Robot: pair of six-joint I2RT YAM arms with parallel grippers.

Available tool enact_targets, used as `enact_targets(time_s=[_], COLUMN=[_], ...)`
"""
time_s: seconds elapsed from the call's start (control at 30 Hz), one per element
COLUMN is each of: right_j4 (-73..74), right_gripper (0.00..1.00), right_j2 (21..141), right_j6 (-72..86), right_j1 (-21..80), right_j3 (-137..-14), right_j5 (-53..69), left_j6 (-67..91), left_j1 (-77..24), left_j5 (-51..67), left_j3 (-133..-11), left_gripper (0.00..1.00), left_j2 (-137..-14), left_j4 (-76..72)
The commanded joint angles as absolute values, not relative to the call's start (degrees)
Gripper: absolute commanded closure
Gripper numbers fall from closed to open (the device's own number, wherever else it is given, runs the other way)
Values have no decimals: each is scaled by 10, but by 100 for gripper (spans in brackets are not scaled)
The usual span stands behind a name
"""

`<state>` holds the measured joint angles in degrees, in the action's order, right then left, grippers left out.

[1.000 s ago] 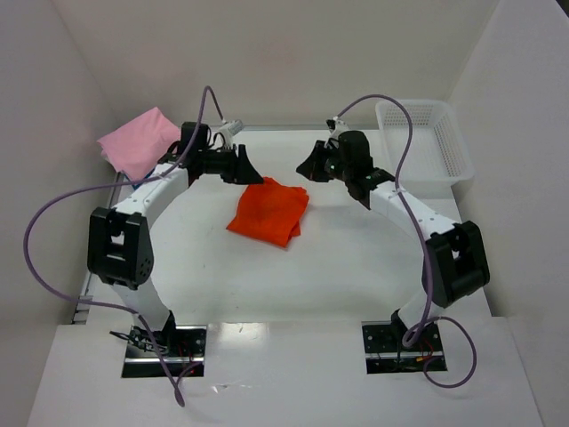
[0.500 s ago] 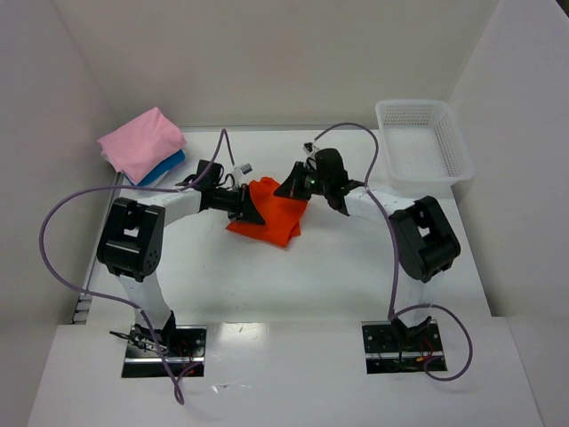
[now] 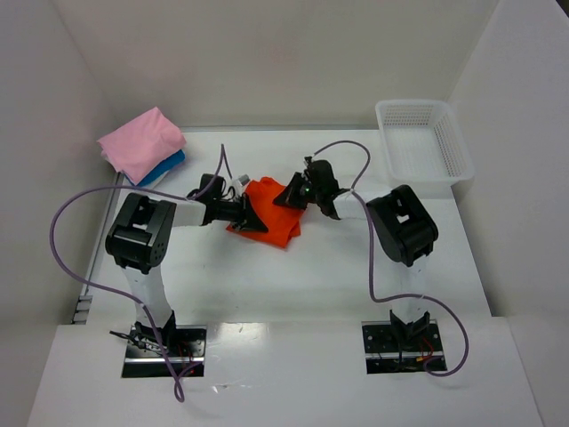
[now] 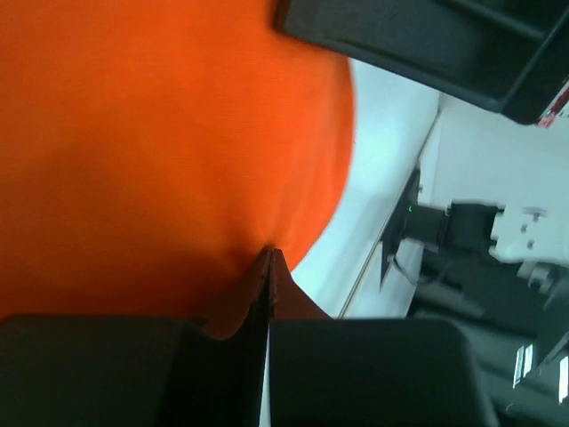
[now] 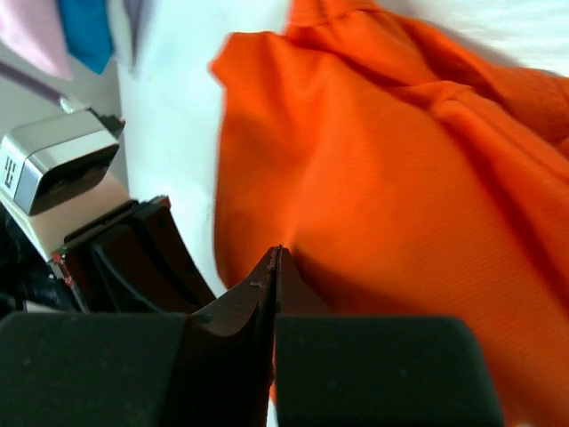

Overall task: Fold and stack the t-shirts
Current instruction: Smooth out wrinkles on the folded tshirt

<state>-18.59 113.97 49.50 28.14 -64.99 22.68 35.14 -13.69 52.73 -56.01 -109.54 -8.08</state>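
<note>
Grippers are both biting at the orange shirt (image 3: pixel 271 213), which is lying folded mid-table. Left gripper (image 3: pixel 252 220) is sitting at its left edge, fingers (image 4: pixel 356 374) pressed together and pinching a pucker of cloth at the tips. Right gripper (image 3: pixel 289 194) is sitting at the far right edge, fingers (image 5: pixel 373 374) also pressed together, nipping the orange cloth. Pink shirt (image 3: pixel 140 142) is lying folded on top of the blue shirt (image 3: pixel 164 167) at the far left corner, well apart from the orange one. White basket (image 3: pixel 418 104) is sitting far right.
</note>
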Motion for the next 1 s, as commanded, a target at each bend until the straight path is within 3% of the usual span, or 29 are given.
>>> enact_targets(time_s=[0.0, 0.5, 0.97], right_j4=[-238, -229, -171], right_gripper=[100, 100, 100], right_j2=[1168, 1239, 1229], right_j6=[511, 504, 509], right_j1=[287, 271, 235], right_j3=[-662, -676, -688], right_j5=[206, 172, 135], left_j6=[412, 438, 448], left_j1=[-148, -161, -161], left_j5=[481, 418, 417], left_j3=[-531, -490, -484], left_gripper=[100, 100, 100], left_j2=[-1089, -1139, -1150], left_j4=[-185, -231, -236])
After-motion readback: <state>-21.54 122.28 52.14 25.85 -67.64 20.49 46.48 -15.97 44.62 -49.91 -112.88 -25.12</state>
